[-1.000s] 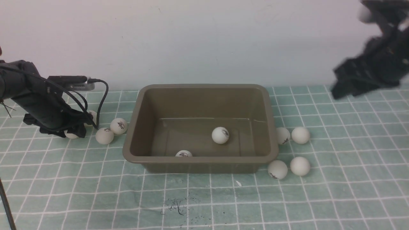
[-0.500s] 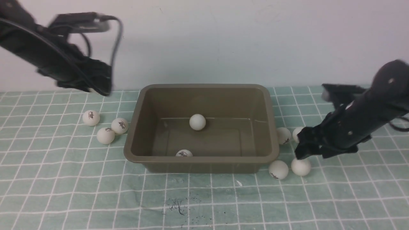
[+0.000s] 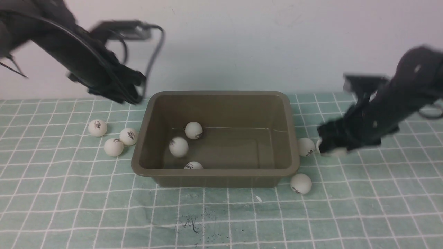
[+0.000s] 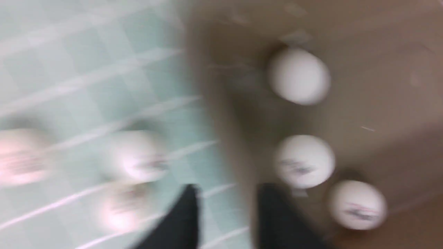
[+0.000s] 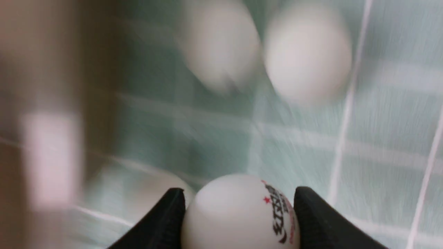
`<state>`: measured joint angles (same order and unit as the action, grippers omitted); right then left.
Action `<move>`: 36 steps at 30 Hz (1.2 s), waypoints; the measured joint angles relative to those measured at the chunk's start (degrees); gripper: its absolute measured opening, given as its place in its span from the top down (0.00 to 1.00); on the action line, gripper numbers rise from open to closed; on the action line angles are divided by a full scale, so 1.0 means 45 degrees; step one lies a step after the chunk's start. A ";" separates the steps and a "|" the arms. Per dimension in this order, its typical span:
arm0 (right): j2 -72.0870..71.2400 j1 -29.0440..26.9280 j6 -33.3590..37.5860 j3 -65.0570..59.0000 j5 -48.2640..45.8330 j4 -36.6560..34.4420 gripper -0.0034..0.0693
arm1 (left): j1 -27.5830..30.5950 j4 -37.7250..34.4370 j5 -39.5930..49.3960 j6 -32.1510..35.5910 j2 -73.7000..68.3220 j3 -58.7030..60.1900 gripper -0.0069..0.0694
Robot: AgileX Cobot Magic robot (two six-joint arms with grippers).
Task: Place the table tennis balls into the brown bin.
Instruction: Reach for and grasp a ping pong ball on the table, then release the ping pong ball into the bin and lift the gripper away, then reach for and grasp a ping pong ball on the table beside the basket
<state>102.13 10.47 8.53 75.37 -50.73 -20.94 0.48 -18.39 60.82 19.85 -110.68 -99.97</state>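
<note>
**Table tennis balls** (image 3: 178,146): three inside the brown bin (image 3: 221,172), one of them (image 3: 192,166) half hidden by the near wall; three on the checked cloth (image 3: 69,193) left of the bin, three seen to its right

**Right gripper** (image 5: 238,189): clamped on the gripped ball (image 5: 235,214); in the front view motion blur hides all but a white sliver of it

**Print:** red star and black lettering, unreadable; other logos too small to read

**Left gripper** (image 4: 229,188): blurred, fingers apart, empty, over the bin's left rim

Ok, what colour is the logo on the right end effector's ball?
Black lettering with a red star, on the ball; clearest in the right wrist view.
</note>
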 joint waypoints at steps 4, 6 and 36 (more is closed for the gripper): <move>-0.0330 0.1460 0.1134 0.1584 0.0499 -0.0971 0.46 | 0.1289 0.0218 0.0037 0.0029 -0.0091 -0.0158 0.90; 0.0044 0.2041 0.1413 0.2203 0.0607 -0.1153 0.46 | 0.1717 0.0194 -0.0087 0.0184 -0.0616 -0.0158 0.87; 0.5124 -0.0553 -0.1374 0.4652 -0.2588 0.2346 0.27 | 0.1820 0.0465 -0.1315 -0.0179 -0.4055 -0.0919 0.46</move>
<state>125.19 7.98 2.34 96.31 -62.38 -10.38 8.67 -16.30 54.90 19.05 -128.93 -104.11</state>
